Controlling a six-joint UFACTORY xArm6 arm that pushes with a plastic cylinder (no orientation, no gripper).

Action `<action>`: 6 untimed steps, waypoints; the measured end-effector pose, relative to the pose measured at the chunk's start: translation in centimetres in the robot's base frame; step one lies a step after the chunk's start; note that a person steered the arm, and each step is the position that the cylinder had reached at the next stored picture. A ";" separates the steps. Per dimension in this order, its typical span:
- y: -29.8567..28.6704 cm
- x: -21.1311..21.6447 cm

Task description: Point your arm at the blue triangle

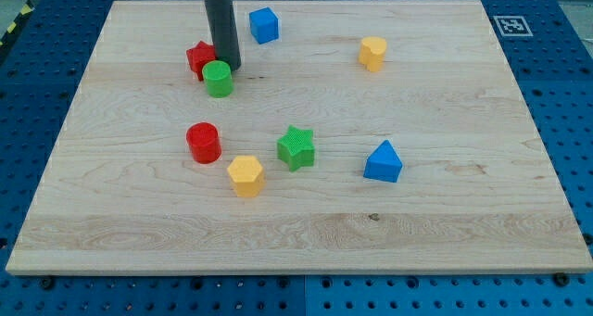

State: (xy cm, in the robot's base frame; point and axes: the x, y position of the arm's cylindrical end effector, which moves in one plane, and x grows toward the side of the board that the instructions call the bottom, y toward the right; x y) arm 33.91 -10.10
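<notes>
The blue triangle (383, 161) lies on the wooden board (463, 223), right of centre and toward the view's bottom. My tip (229, 68) comes down from the view's top at the upper left. It stands just right of the red star-like block (199, 56) and behind the green cylinder (219, 79), close to both. The tip is far to the left of and above the blue triangle.
A blue cube (264, 25) sits near the top, right of the rod. A yellow heart-shaped block (373, 53) is at the upper right. A red cylinder (203, 142), a yellow hexagon (246, 175) and a green star (296, 148) lie in the middle.
</notes>
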 end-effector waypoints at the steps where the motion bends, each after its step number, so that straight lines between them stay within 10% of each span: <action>1: 2.8 0.0; 6: 15.6 14.7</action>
